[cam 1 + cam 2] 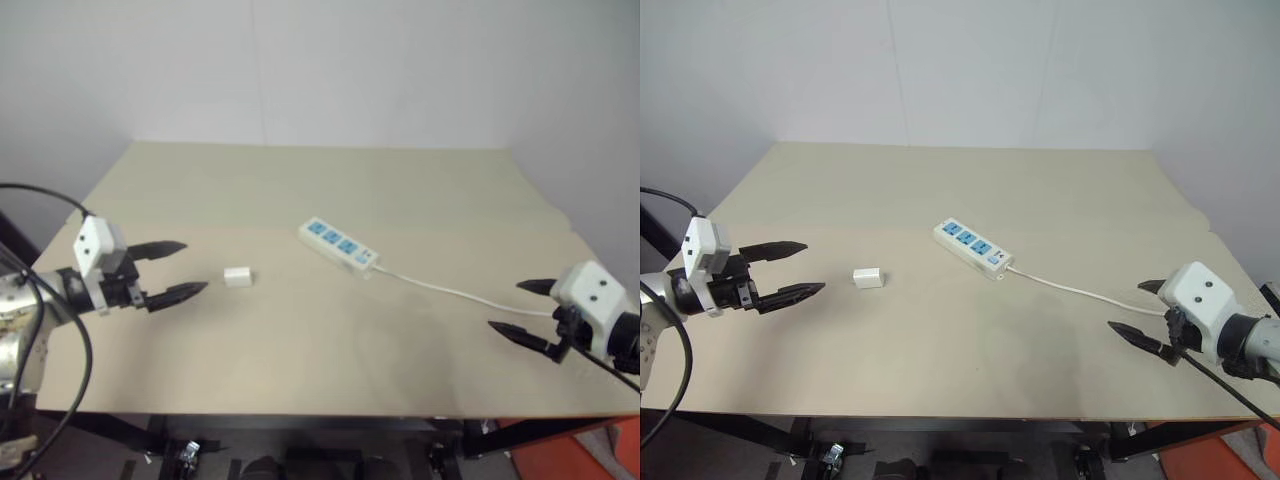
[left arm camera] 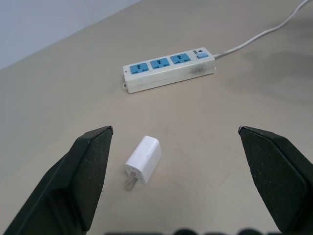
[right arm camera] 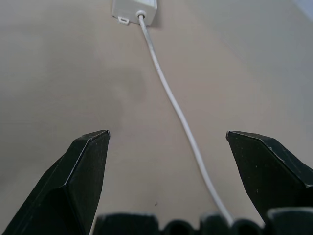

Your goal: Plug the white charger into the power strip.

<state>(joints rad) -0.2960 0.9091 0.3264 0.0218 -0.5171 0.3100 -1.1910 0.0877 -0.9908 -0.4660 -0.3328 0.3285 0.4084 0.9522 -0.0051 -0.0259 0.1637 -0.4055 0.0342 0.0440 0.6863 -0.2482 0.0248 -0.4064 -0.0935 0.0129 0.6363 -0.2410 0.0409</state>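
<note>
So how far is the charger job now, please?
Nothing is done yet. The white charger lies loose on the table, apart from the power strip. The left gripper is open, facing the charger; the right gripper is open, empty. Left: grasp, carry, plug in.

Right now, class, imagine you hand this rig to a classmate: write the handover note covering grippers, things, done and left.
Left gripper: open, empty, pointing at the charger.
Right gripper: open, empty, by the cord.
Charger lies loose on the table, apart from the strip.
All three sockets free.
Done: nothing.
Left: grasp charger, plug it into the strip.
</note>
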